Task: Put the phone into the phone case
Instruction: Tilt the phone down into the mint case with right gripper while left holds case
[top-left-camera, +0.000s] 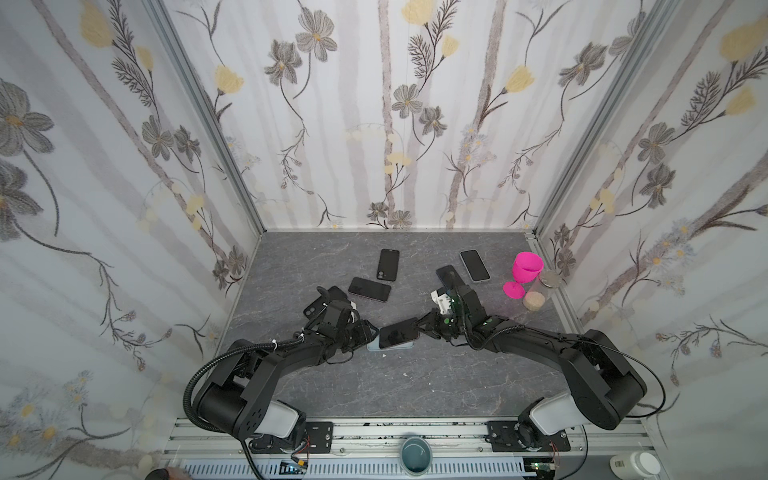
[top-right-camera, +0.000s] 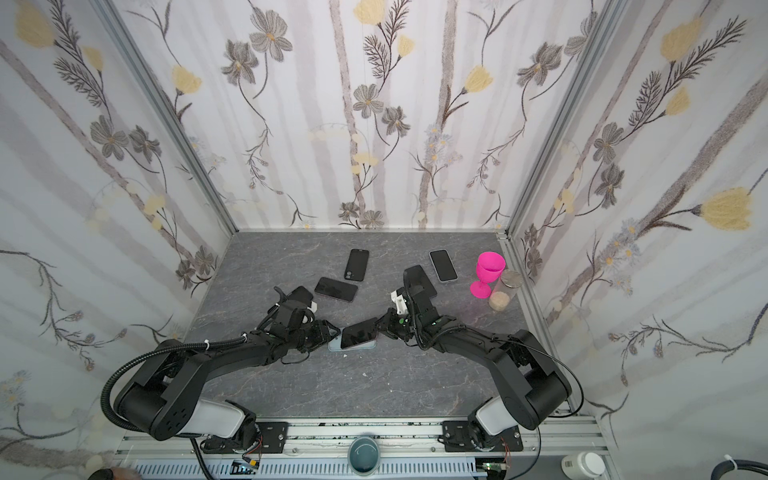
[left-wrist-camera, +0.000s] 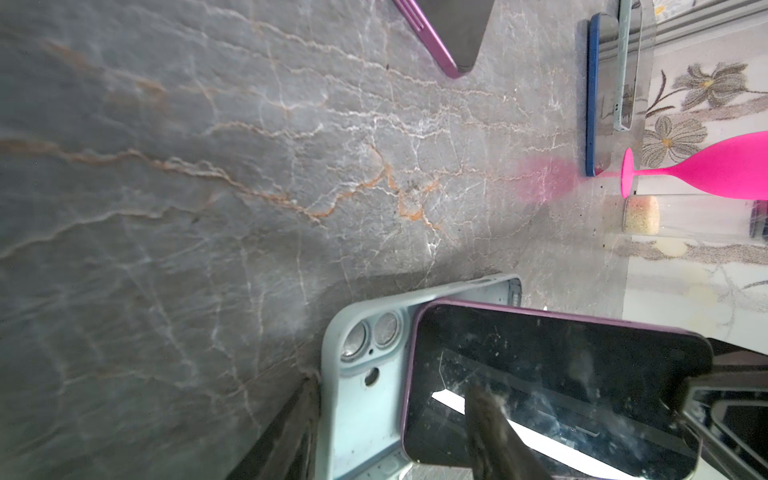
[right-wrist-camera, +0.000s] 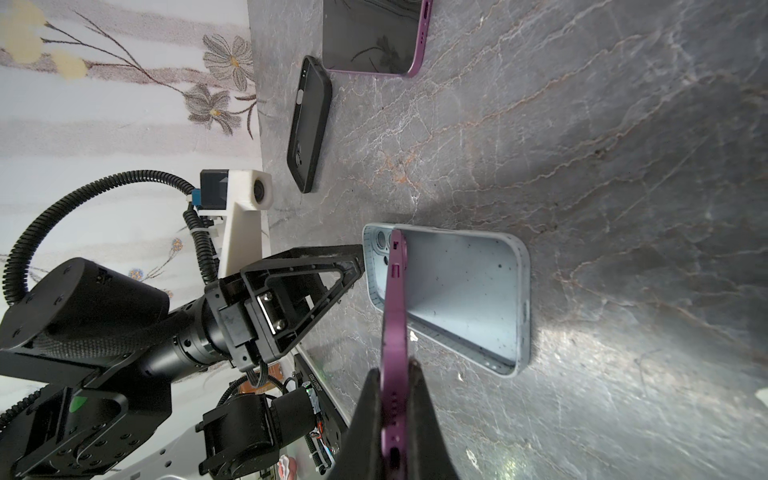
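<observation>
phone (right-wrist-camera: 392, 299), pinched by right gripper (right-wrist-camera: 395, 370), tilts over the case (right-wrist-camera: 465, 291).

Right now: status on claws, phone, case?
Right claw shut on purple phone, held tilted over blue case. Left claw open, straddling case's camera end. Nothing inside case; other phones lie apart.

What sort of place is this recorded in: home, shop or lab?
Most likely a lab test booth: floral-papered panels in aluminium framing close in a small marble-look tabletop, and the left arm and right arm are mounted on a metal rail along its front.
</observation>
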